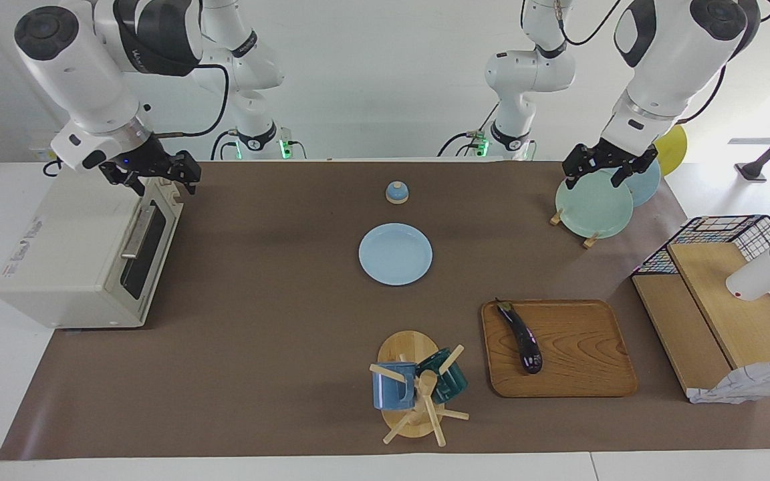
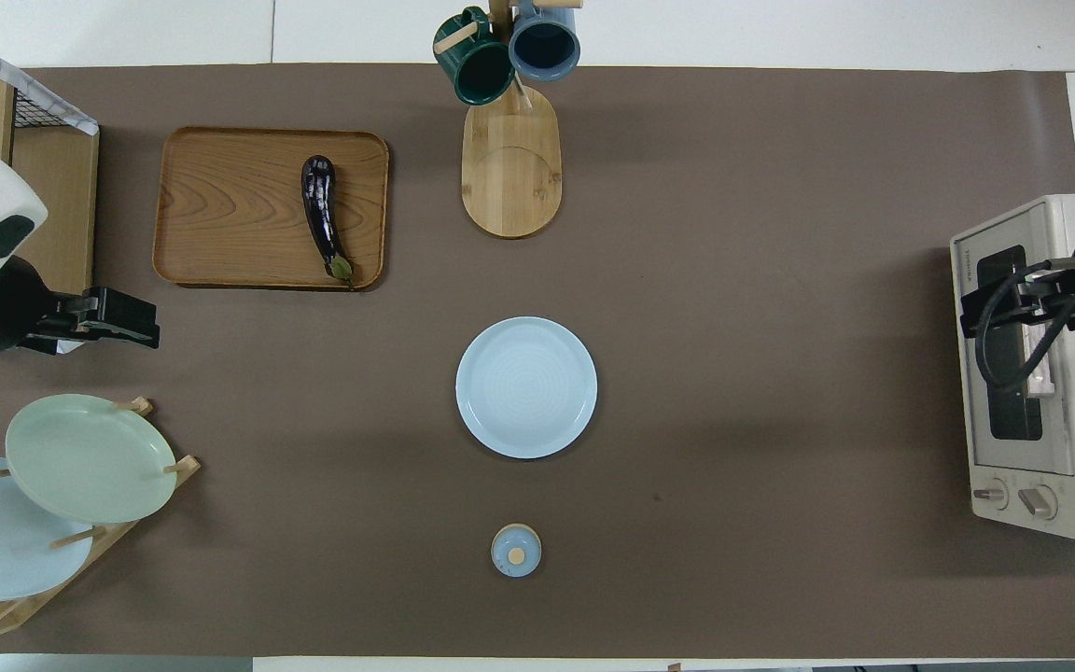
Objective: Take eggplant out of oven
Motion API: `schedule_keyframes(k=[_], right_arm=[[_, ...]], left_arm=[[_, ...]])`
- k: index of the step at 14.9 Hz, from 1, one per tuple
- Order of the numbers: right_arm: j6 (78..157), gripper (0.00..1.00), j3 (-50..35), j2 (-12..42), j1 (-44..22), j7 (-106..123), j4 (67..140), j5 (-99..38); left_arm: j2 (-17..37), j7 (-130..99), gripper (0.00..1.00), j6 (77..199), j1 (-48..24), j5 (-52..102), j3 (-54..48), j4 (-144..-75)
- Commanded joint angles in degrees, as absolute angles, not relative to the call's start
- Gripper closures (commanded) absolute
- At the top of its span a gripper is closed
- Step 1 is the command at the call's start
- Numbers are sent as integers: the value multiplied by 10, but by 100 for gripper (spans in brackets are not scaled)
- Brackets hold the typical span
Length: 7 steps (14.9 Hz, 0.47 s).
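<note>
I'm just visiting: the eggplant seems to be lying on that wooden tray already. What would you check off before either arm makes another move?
1. Eggplant out of the oven: ok, it lies on the wooden tray.
2. Oven door: ok, looks closed.
3. Right gripper: ok, open and holding nothing, over the oven's top.
4. Left gripper: ok, open and holding nothing, beside the plate rack.
5. Eggplant steady: ok, flat on the tray, inside its rim.
6. Anything left inside the oven: cannot tell, dark glass.
</note>
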<state>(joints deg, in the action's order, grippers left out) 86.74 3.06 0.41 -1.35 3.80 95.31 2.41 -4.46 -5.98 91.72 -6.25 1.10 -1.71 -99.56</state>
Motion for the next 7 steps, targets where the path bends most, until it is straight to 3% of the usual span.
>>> schedule_keyframes(k=[1, 7], right_arm=[[870, 0, 33, -5, -14, 35, 961, 10], [870, 0, 33, -5, -14, 35, 961, 11]], left_arm=[[-49, -62, 0, 936, -66, -2, -18, -1001], [-51, -61, 0, 940, -66, -1, -18, -1005]])
